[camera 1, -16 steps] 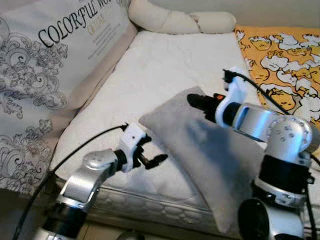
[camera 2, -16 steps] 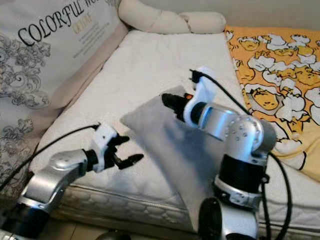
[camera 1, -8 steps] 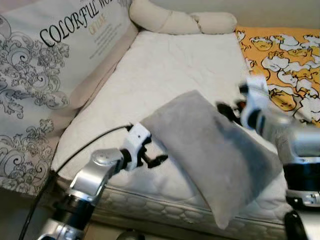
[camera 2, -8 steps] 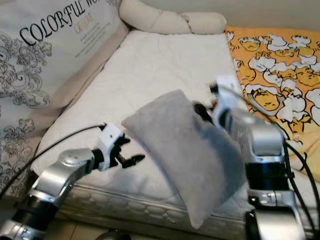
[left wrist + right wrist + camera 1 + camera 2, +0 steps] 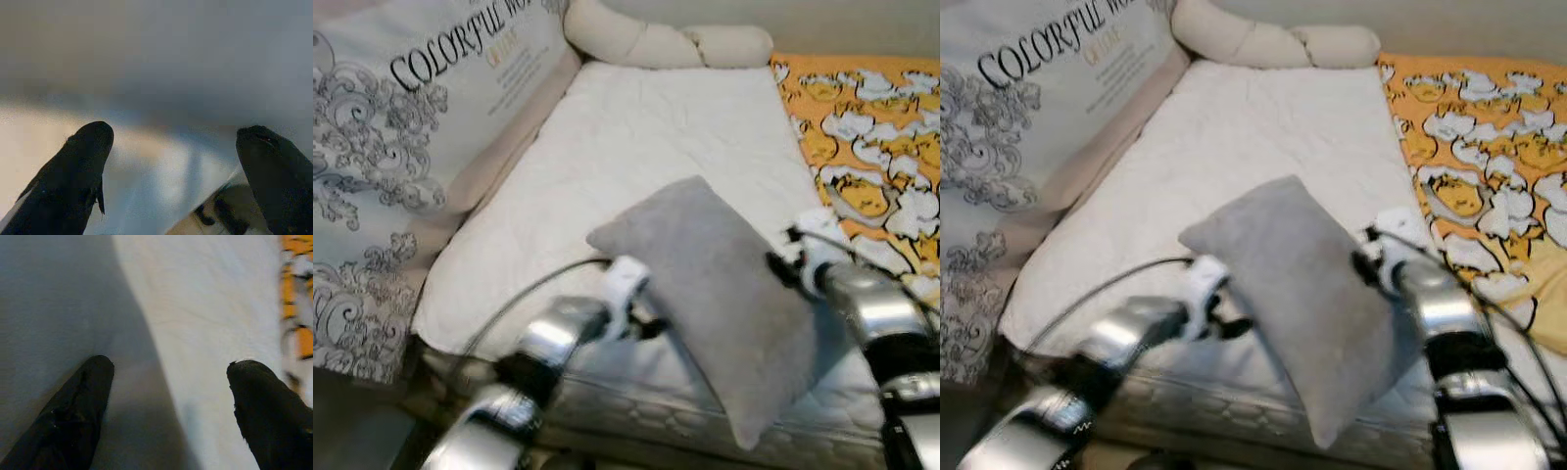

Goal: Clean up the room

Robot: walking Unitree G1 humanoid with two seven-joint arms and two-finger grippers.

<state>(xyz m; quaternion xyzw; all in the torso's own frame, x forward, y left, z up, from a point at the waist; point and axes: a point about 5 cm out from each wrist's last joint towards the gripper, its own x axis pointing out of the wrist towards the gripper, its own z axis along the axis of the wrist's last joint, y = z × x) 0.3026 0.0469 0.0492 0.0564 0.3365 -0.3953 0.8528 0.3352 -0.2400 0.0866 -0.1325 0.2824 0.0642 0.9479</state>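
Flanking your plush grey pillow (image 5: 724,294) on the quilted mattress (image 5: 646,147), left gripper (image 5: 176,147) and right gripper (image 5: 171,382) gape apart.

The right claw (image 5: 168,396) hangs spread wide over the grey pillow (image 5: 54,308) and white mattress (image 5: 205,308).

Both arms reach forward, left tool (image 5: 171,161) and right tool (image 5: 171,396) apparently spread.

the big patterned cushion (image 5: 406,147) reads "colorful wo…" — cut off — smaller gold print below unreadable.
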